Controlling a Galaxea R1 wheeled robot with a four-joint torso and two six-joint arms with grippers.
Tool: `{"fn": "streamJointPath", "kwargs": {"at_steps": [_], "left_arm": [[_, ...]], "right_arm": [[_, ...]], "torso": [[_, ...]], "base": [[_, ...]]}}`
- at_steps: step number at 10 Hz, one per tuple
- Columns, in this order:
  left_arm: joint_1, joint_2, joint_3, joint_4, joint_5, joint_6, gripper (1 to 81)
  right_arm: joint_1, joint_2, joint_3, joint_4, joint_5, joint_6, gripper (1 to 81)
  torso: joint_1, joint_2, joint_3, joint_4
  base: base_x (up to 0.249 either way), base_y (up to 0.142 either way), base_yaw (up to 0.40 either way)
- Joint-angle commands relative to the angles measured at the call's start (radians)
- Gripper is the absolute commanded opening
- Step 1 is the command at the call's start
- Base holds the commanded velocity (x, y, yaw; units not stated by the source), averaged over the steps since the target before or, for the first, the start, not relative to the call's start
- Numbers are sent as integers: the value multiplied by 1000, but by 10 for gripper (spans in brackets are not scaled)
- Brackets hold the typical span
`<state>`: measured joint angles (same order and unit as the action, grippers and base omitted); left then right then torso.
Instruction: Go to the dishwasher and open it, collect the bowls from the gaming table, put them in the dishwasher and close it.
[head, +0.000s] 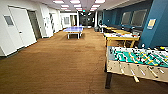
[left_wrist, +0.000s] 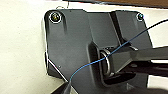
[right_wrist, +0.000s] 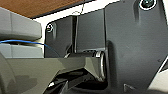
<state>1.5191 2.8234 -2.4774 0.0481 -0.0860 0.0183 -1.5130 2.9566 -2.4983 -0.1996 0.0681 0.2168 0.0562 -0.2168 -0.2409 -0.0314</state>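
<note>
While the head view takes in the foosball table (head: 140, 61), both claws' opening indiscernible in wrist views.

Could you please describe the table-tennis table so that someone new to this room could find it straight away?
Follow the brown carpet down the long room, past the foosball table and the yellow-topped tables that line the blue wall on the right. The table-tennis table stands alone mid-floor at the far end. Its flat blue top on white legs sets it apart.
</note>
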Motion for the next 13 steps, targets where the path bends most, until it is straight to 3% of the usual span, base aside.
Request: {"fn": "streamJointPath", "kwargs": {"at_steps": [1, 5, 13], "left_arm": [[-33, -11, 3, -5, 52, -6, 811], [-29, -8, 3, -5, 52, -8, 811], [-26, -2, 3, -5, 52, -8, 811]], "right_arm": [[36, 5, 6, -18, -47, -4, 811], [33, 5, 7, -29, -47, -4, 811], [33, 6, 7, -35, -47, -4, 811]], "torso": [[0, 0, 0, 0], [0, 0, 0, 0], [-1, -1, 1, 0]], "base": [[0, 0, 0], [42, 0, 0], [124, 0, 0]]}}
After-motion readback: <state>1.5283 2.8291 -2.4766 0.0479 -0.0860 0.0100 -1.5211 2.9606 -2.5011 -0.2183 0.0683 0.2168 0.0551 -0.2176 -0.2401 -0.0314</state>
